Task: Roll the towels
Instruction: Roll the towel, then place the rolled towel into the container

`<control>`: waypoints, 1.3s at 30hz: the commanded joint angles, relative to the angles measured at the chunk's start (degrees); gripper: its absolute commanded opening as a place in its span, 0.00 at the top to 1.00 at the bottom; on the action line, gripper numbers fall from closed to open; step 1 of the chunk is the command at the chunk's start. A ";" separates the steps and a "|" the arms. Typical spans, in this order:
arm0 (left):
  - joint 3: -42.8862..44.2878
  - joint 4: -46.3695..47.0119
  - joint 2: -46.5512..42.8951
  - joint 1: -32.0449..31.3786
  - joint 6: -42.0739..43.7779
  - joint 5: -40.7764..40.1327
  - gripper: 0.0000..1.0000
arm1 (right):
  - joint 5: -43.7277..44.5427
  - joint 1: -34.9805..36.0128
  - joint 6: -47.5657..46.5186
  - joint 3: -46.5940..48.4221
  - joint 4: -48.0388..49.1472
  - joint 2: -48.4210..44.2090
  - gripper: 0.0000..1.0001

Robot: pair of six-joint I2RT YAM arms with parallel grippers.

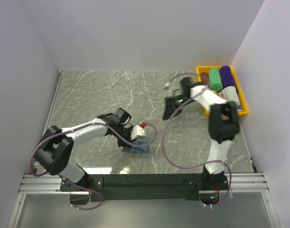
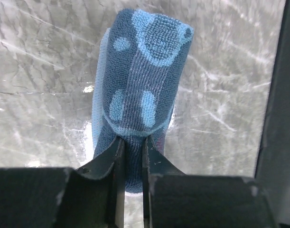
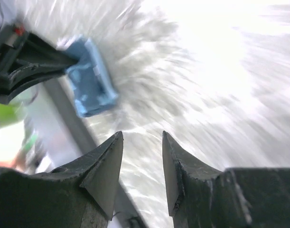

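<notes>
- A yellow bin [image 1: 243,102] is set at the upper right of the top view, against the right wall.
- Rolled towels are packed in it: a green roll [image 1: 214,78], a purple roll [image 1: 226,75], a white roll [image 1: 232,96], and a brown roll [image 1: 204,77] at its left edge.
- The bin's lower part is hidden by the right arm [image 1: 224,123], so a full count cannot be given.
- One blue towel [image 2: 145,85] with pale print is found outside the bin. It is folded and held low over the counter [image 1: 97,90], left of centre and below the middle of the top view.
- The left jaws are closed on the blue towel's near end.
- The right jaws are held apart with nothing between them, left of the bin; that wrist view is blurred.
- Counted: one bin, four rolls visible in it, one blue towel, two arms.
- The counter is grey-green, marbled with pale veins.
- It is enclosed by plain white walls at the left, top and right of the top view.
- A metal rail [image 1: 145,180] is seen along the bottom, with the arm bases fixed to it.
</notes>
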 commanded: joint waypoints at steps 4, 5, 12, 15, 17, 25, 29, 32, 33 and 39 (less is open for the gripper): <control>4.28 -13.35 13.51 4.59 -0.43 6.22 0.99 | 9.60 -6.33 -0.85 -13.36 11.22 -29.32 0.55; 6.29 -14.84 14.65 6.16 -0.17 6.76 0.99 | 10.48 -6.07 -1.74 -14.95 11.22 -31.90 0.55; 13.33 -19.85 23.26 10.31 2.03 8.78 1.00 | 20.92 4.10 -12.19 -27.09 7.27 -52.03 0.55; 15.71 -21.00 25.81 11.19 2.65 9.49 0.99 | 23.76 12.80 -11.77 -29.12 7.53 -53.11 0.52; 17.46 -21.96 27.22 11.62 2.74 9.75 0.99 | 24.37 15.02 -10.46 -28.33 9.19 -50.93 0.49; 19.84 -23.64 30.83 12.86 2.56 12.21 0.99 | 35.87 38.63 -8.34 -19.99 17.72 -35.37 0.42; 21.33 -25.30 32.50 13.56 2.91 12.91 0.99 | 39.76 43.94 -7.38 -17.87 24.38 -28.60 0.41; 22.91 -27.49 34.95 14.17 3.96 13.79 0.99 | 39.75 45.61 -7.20 -17.43 27.65 -24.91 0.27; 23.35 -28.38 35.49 14.35 4.31 14.06 0.99 | 40.36 45.96 -7.89 -16.82 27.74 -22.64 0.26; 25.73 -30.84 38.65 15.67 6.34 16.17 0.99 | 41.85 47.37 -10.44 -18.39 32.31 -18.40 0.22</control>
